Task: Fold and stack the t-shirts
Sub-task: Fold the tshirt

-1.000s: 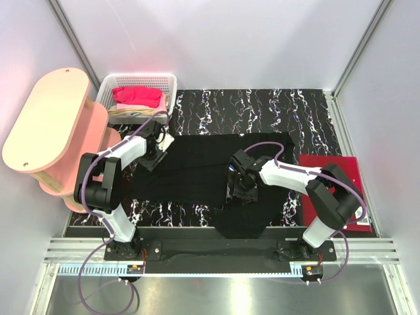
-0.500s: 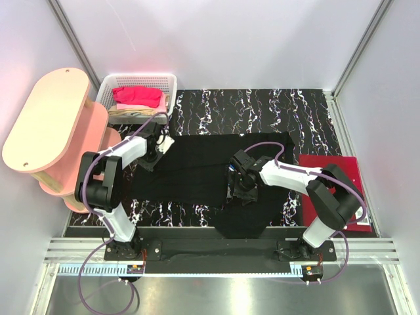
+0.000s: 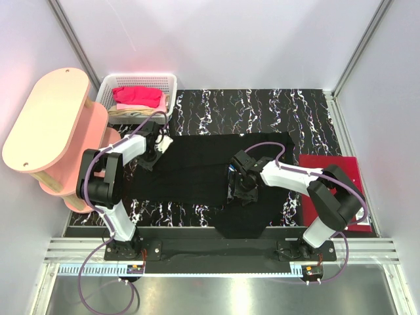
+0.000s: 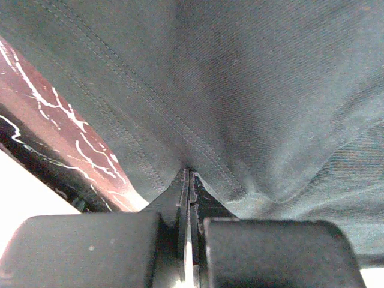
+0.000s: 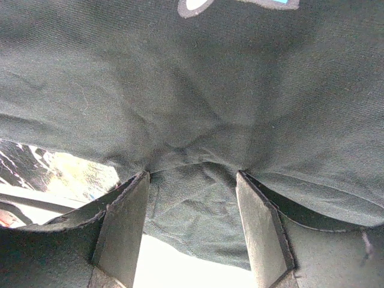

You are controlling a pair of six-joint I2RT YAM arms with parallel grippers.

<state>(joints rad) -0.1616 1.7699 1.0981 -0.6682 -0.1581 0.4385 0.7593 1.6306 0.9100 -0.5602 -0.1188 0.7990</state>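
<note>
Black t-shirt [image 3: 197, 174] edge now tight between left fingers [image 4: 96, 252].

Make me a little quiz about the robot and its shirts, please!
1. True or false: the left gripper is pinching the black t-shirt.
2. Where is the pink t-shirt? A) in the white basket B) hanging on a wall C) on top of the black t-shirt
3. What colour is the folded t-shirt lying beside the right arm?

Key: 1 true; 2 A; 3 dark red.
</note>
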